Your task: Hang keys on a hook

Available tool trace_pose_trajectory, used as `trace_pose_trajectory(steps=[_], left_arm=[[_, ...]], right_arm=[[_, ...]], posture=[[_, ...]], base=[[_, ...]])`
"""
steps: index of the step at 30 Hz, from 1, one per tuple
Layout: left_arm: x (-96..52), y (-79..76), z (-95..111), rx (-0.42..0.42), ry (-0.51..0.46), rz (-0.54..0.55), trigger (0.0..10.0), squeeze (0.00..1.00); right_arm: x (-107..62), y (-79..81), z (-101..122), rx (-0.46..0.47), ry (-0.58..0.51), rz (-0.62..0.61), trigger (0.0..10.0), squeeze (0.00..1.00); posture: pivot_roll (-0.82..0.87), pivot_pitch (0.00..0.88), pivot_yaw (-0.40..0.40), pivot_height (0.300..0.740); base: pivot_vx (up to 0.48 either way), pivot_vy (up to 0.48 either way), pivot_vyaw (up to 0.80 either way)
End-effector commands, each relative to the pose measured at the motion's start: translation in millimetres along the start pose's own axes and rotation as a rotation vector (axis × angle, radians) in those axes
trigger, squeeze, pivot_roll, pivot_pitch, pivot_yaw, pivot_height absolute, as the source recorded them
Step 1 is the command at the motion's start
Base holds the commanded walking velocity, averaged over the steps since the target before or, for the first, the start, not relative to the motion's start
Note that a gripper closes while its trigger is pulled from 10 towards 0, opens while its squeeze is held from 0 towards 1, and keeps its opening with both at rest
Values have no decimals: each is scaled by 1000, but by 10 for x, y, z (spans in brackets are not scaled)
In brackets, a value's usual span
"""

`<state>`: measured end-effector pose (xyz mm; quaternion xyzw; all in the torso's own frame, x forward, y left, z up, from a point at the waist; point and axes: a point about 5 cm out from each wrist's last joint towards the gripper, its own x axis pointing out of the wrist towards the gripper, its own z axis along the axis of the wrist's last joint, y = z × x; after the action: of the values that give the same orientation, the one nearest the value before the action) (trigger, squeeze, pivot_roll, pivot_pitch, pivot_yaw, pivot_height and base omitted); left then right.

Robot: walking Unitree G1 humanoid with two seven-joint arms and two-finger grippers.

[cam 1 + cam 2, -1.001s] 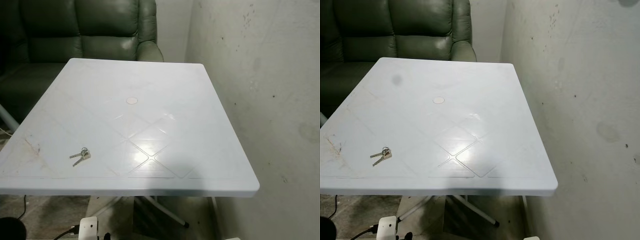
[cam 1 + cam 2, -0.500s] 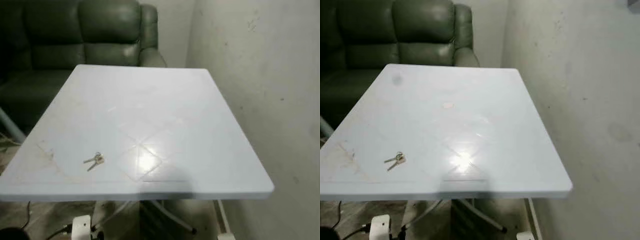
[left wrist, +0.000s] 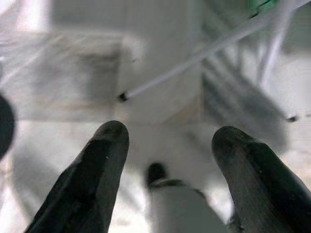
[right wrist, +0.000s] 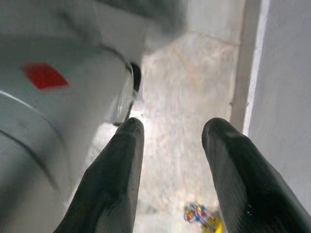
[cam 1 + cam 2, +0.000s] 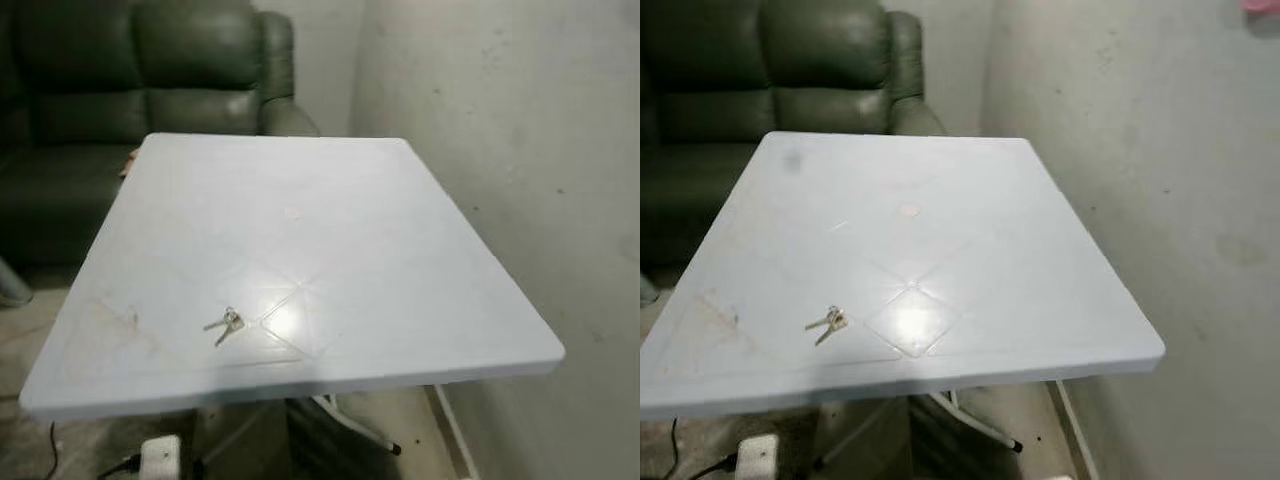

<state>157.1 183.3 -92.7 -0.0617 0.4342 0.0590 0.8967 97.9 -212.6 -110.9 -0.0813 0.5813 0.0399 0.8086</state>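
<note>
A small bunch of silver keys (image 5: 223, 323) lies flat on the white plastic table (image 5: 390, 270), near its front edge and left of the middle; the keys (image 5: 827, 321) also appear in the right eye view. My left gripper (image 3: 167, 138) hangs low and open, pointing at the floor and the table's white legs, with nothing between its fingers. My right gripper (image 4: 172, 131) is open too, hanging over bare floor beside the wall.
A dark green leather sofa (image 5: 150, 70) stands behind the table. A stained white wall (image 5: 520, 120) runs along the table's right side. A pink object (image 5: 1260, 6) sits high on that wall. White table legs (image 5: 345, 425) are underneath.
The camera has swung and shifted, so the table now looks turned and the keys sit nearer the picture's middle. The keys have not moved on the table.
</note>
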Motion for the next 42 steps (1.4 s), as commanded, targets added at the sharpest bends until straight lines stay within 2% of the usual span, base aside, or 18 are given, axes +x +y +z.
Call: trace_pose_trajectory(steps=[1,11,17,22,23,28,30,32,35,42], left_arm=[[-38,154,-78,7,28,41,10000,0],[-42,160,-97,10,38,59,10000,0],[-41,163,-81,10,26,57,10000,0],[-38,138,-73,36,19,38,10000,0],[-38,95,-76,86,14,8,10000,0],[-38,90,-77,92,13,5,10000,0],[-48,59,-115,102,19,-8,10000,0],[-51,45,-132,102,23,-11,10000,0],[-50,52,-125,51,16,5,10000,0],[-42,77,-104,43,20,24,10000,0]], right_arm=[[12,36,95,3,-37,13,10000,0],[19,154,51,2,-32,30,10000,0],[20,147,63,2,-35,31,10000,0],[20,137,77,0,-39,30,10000,0],[23,134,112,-8,-48,31,10000,0],[23,134,116,-9,-49,31,10000,0],[18,82,121,-7,-51,22,10000,0],[14,54,117,-8,-51,17,10000,0],[10,45,96,-10,-49,20,10000,0],[15,49,146,-6,-59,24,10000,0]], posture=[[-69,0,-42,732],[-67,0,-43,732],[-67,0,-43,732],[-65,0,-44,732],[-65,0,-45,732],[-65,0,-45,732],[-63,0,-48,732],[-62,0,-49,732],[-62,0,-50,732],[-66,0,-50,732]], base=[[0,439,0],[0,86,0],[0,0,0],[0,0,0],[0,0,0],[0,0,0],[0,0,0],[0,0,0],[0,0,0],[0,0,0]])
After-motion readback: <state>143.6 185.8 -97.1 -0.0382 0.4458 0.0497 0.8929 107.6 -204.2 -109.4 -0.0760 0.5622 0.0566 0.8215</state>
